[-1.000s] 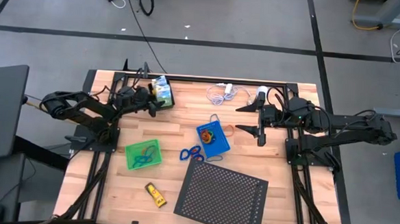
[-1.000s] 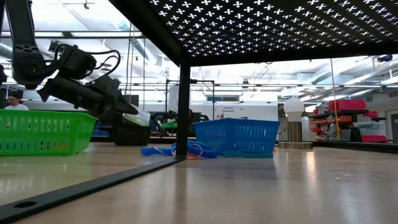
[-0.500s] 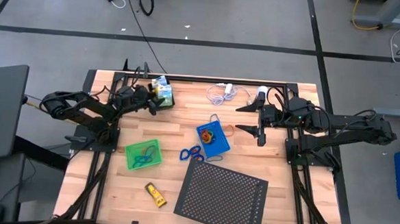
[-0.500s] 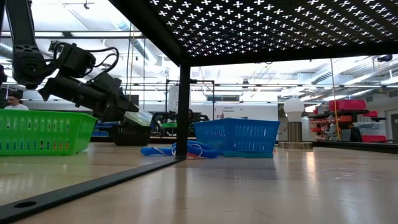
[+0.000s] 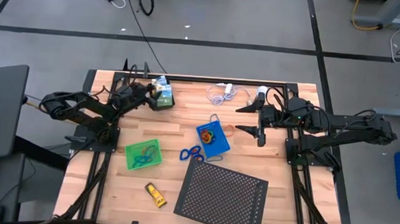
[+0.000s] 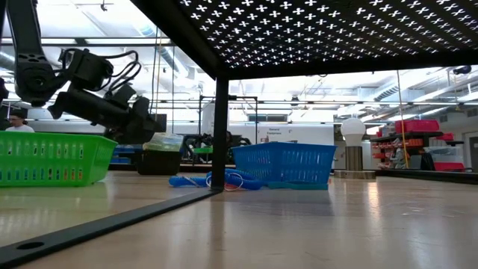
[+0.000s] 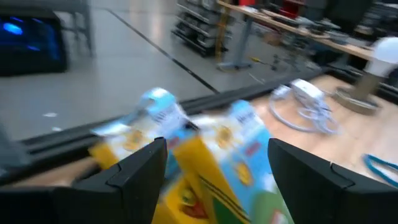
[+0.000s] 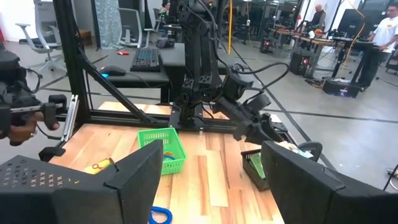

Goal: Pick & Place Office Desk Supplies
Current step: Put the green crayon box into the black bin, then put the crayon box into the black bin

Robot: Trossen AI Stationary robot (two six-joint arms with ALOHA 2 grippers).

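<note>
A: High view first: what has been altered in the last second?

B: The left gripper (image 5: 148, 96) has been moved only slightly and is still at the black tray (image 5: 163, 101). A second ago it was reaching over the tray; now it is still seen there. Its fingers are held wide apart and nothing is carried between them.

A: And the boxes?

B: The yellow-green crayon box (image 5: 162, 91) and the small boxes beside it are seen standing in the black tray at the far left of the table. A drop-off appears to have been finished, so another item can likely be fetched next.

A: What remains loose?

B: A yellow tube (image 5: 156, 194) is left on the wood in front of the green tray (image 5: 143, 154), and blue loops (image 5: 190, 153) lie beside the blue tray (image 5: 213, 138).

A: What is given by the left wrist view that is missed from above?

B: The crayon box (image 7: 211, 168) is shown close up, tilted, between the spread fingers (image 7: 140, 177). The low view shows the gripper (image 6: 142, 123) hanging above the tray.

A: The right arm?

B: The right gripper (image 5: 254, 119) is parked open and empty near the white bulb (image 5: 261, 92).
</note>
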